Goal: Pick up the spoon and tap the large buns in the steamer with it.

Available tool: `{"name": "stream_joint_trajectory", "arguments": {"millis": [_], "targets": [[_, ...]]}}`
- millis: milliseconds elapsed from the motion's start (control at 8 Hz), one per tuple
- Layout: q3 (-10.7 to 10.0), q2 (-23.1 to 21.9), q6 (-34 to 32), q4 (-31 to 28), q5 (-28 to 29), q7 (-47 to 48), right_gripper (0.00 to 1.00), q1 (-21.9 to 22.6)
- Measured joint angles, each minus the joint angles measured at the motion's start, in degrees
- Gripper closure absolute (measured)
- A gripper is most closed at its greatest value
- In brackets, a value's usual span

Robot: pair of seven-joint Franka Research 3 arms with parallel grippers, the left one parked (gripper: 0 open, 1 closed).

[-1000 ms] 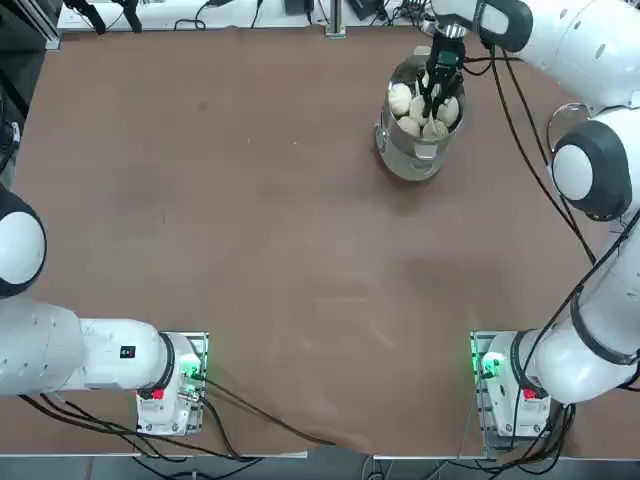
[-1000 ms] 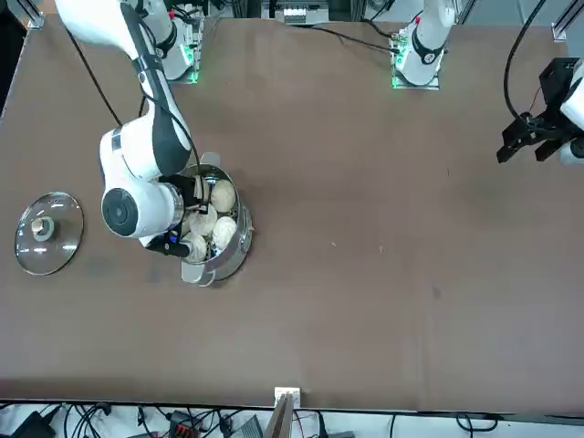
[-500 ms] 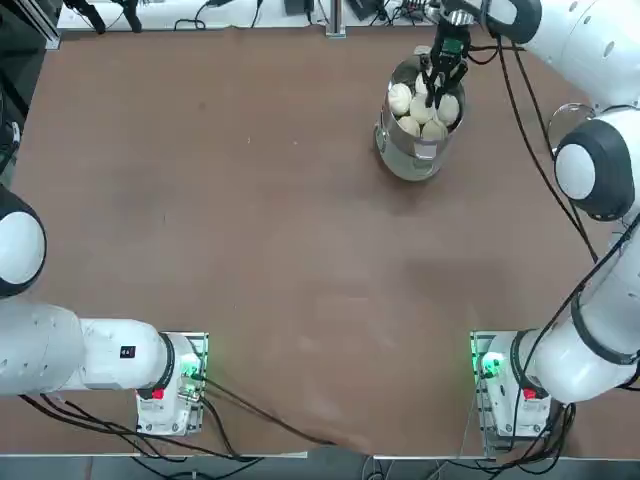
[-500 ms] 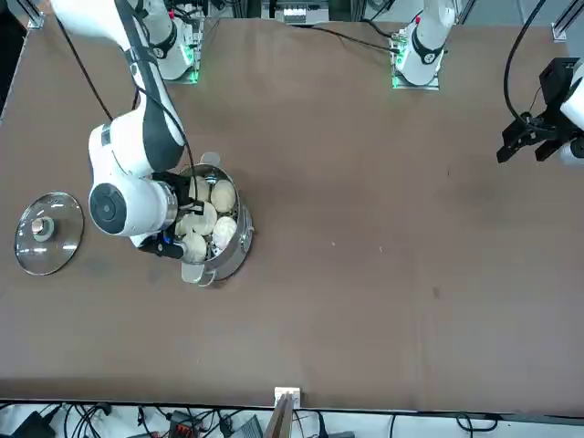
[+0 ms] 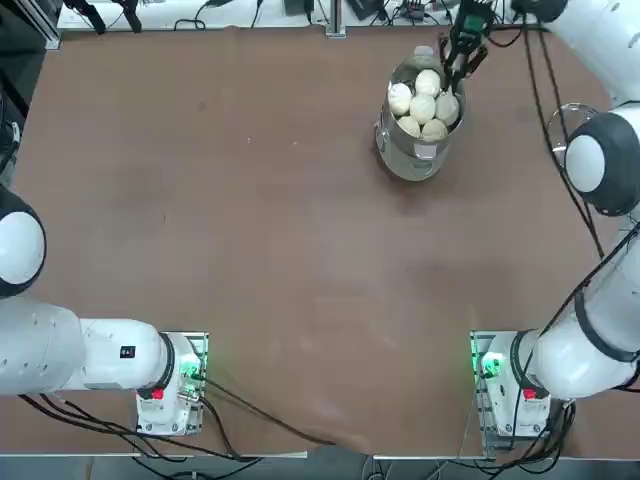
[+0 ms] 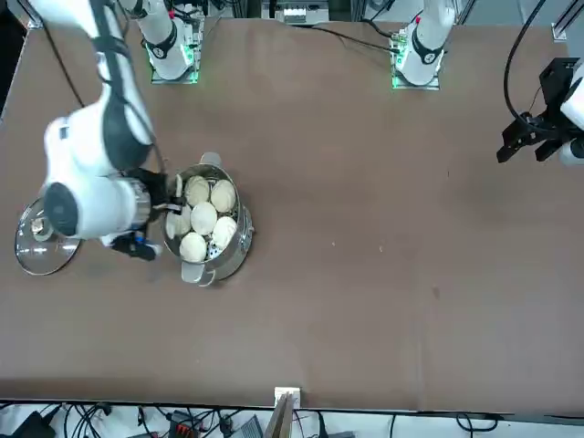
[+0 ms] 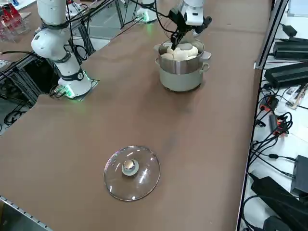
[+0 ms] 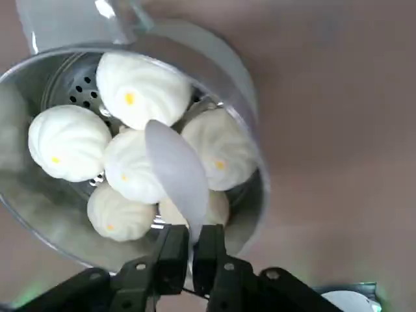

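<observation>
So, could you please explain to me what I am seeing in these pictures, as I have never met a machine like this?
Two robot arms are mounted side by side on a brown table; the right one is working. One picture looks down from overhead, one faces the robot from across the table, and one looks down from its right side. The last comes from a camera on the working arm's wrist.

The right gripper is over the steamer, a shiny metal pot, and its two fingers are closed on a white spoon. Pleated white buns lie in the pot, above a perforated metal insert. A round glass lid with a knob lies apart on the table.
</observation>
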Motion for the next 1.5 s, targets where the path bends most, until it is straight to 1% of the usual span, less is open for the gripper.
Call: {"name": "stream_joint_trajectory", "arguments": {"millis": [375,750,1000,1125,1500], "targets": [[-0.02,-0.15,-4.78,1.01,1.05,-10.22,0.91,-6.95],[-0.03,0.80,-5.64,-0.62,1.18,-22.69,0.91,-12.41],[0.00,2.48,-4.55,-2.62,1.42,-27.69,0.91,-13.68],[0.02,3.72,-3.71,-3.70,1.82,-29.61,0.93,-13.79],[0.03,7.52,-2.00,-5.62,2.91,-36.61,0.93,-15.44]]}}
